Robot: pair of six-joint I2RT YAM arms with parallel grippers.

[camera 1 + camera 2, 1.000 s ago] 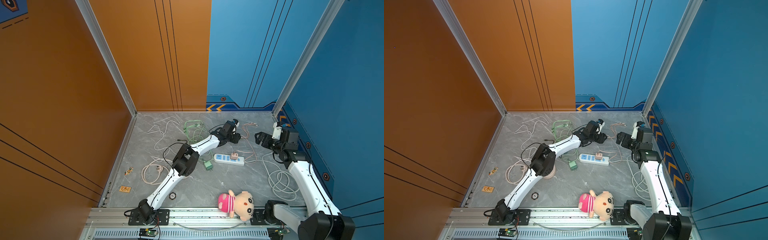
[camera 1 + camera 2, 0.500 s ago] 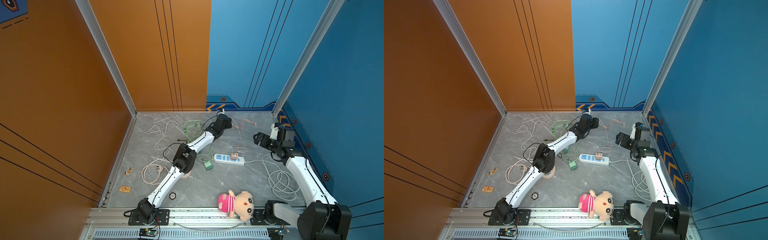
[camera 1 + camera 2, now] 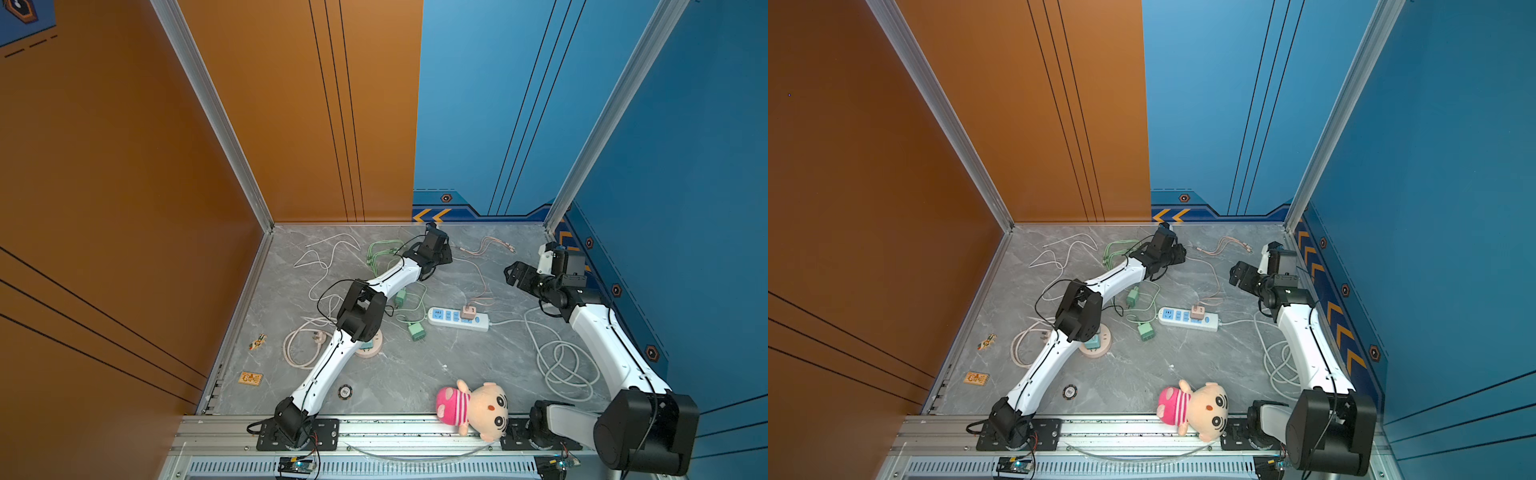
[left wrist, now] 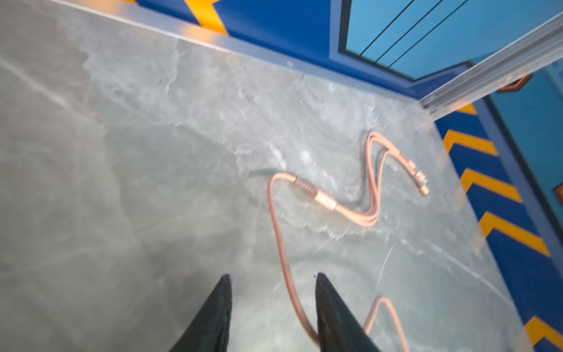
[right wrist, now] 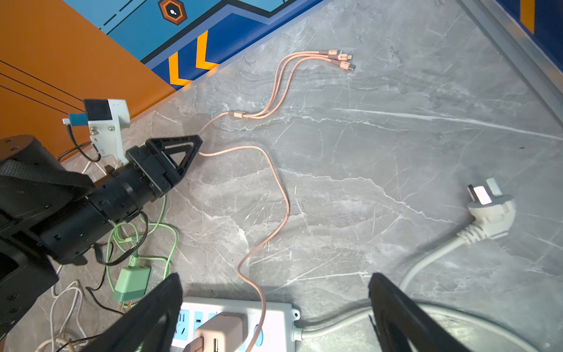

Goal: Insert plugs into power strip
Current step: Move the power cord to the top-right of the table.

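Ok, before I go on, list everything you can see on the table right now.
power strip: one, white, blue sockets, mid-table
pink plug: one, seated in the strip
green plugs: two, mint, loose beside the strip
teal plug: one, on a beige disc under the left arm
pink cable: one, from pink plug toward far wall
green cable: one bundle, far side
white cable: one, thin, far, by orange wall
beige cord: one loop, near orange wall
white rounded plug: one, on thick cord, blue-wall side
plush doll: one, pink and cream, front edge
token: one, dark, front
orange tile: one, front, by orange wall
left claw: open, at the pink cable, far side
right claw: open wide, raised, facing the strip
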